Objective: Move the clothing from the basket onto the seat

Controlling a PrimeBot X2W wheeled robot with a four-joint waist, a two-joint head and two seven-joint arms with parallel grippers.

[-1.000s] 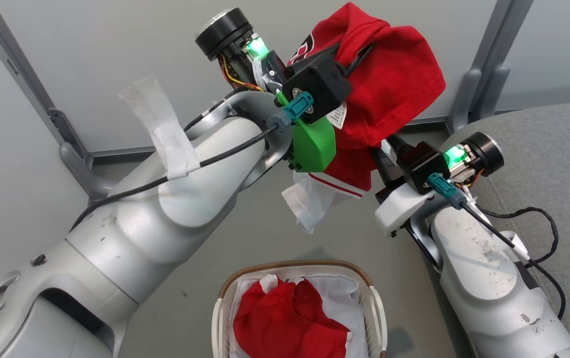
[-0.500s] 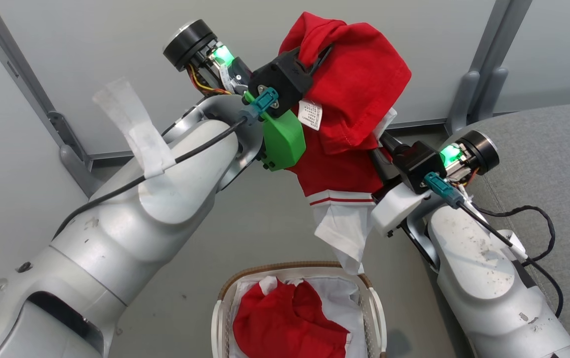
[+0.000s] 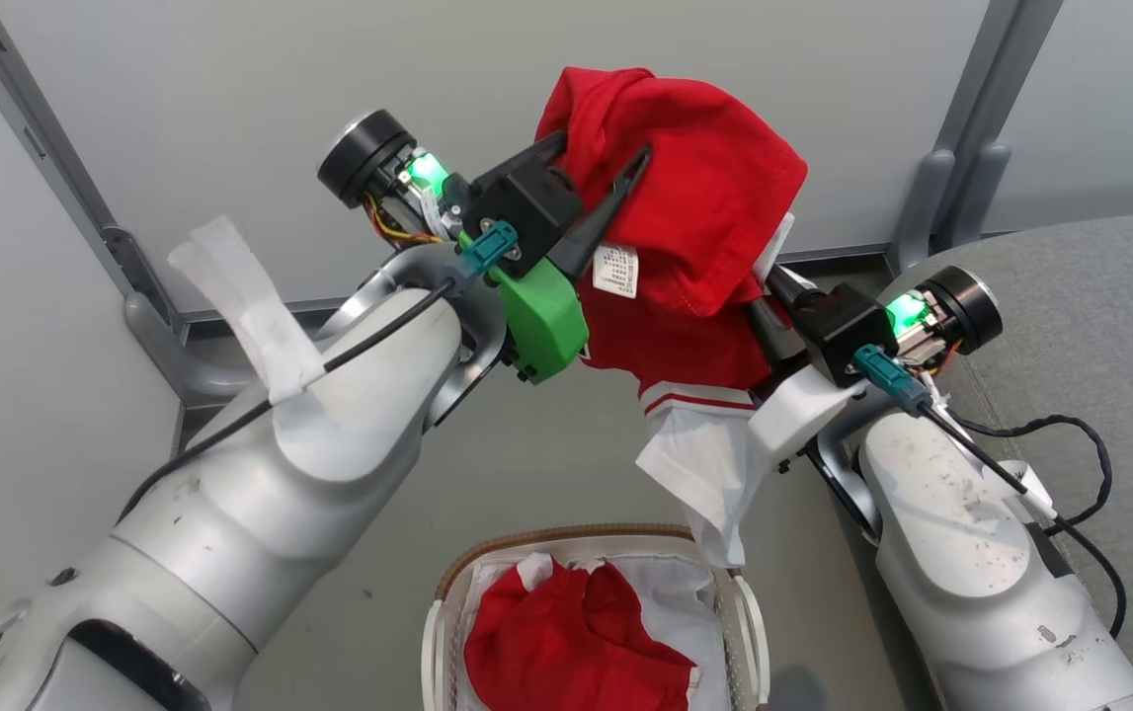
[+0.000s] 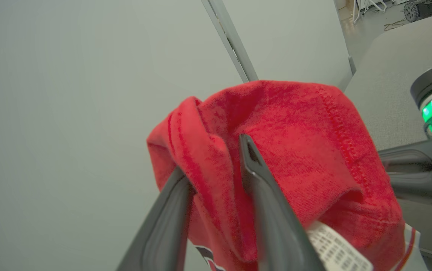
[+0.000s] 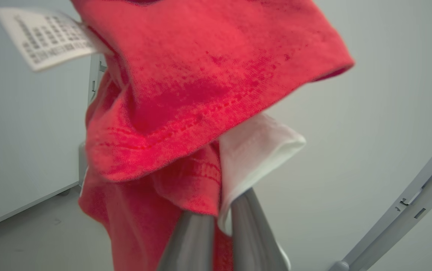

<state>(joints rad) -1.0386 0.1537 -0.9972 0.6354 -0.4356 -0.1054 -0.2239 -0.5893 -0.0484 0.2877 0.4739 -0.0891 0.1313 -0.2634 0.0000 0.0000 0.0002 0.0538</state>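
Head view: the lifted shirt (image 3: 704,197) hangs at upper centre, well above the basket (image 3: 487,548) at the bottom edge. There the second shirt (image 3: 566,642) lies crumpled on the white liner (image 3: 694,592). The seat (image 3: 1099,326) occupies the right margin, with no clothing on the part we see.

The left gripper (image 3: 606,148) stands apart, one finger across the front of the bunched cloth beside the care tag (image 3: 615,270). The right gripper (image 5: 221,212) has its jaws together, clamped on the shirt's lower edge where red cloth meets the white trim (image 5: 261,150).

We judge the shirt light, limp and not fragile. Its knit should give good friction, yet it sags from any single hold, and its white tail dangles near the basket rim. A pinch on a hem or a bunched fold of several layers looks safest.

The head view supplies the layout: basket, seat and hanging tail together. The left wrist view adds that a loose fold lies between the spread fingers (image 4: 257,180), draped rather than squeezed, with the edge of a black-and-white print (image 4: 208,258) at the lower margin. The right wrist view supplies the closed pinch, which cloth covers in the head view.
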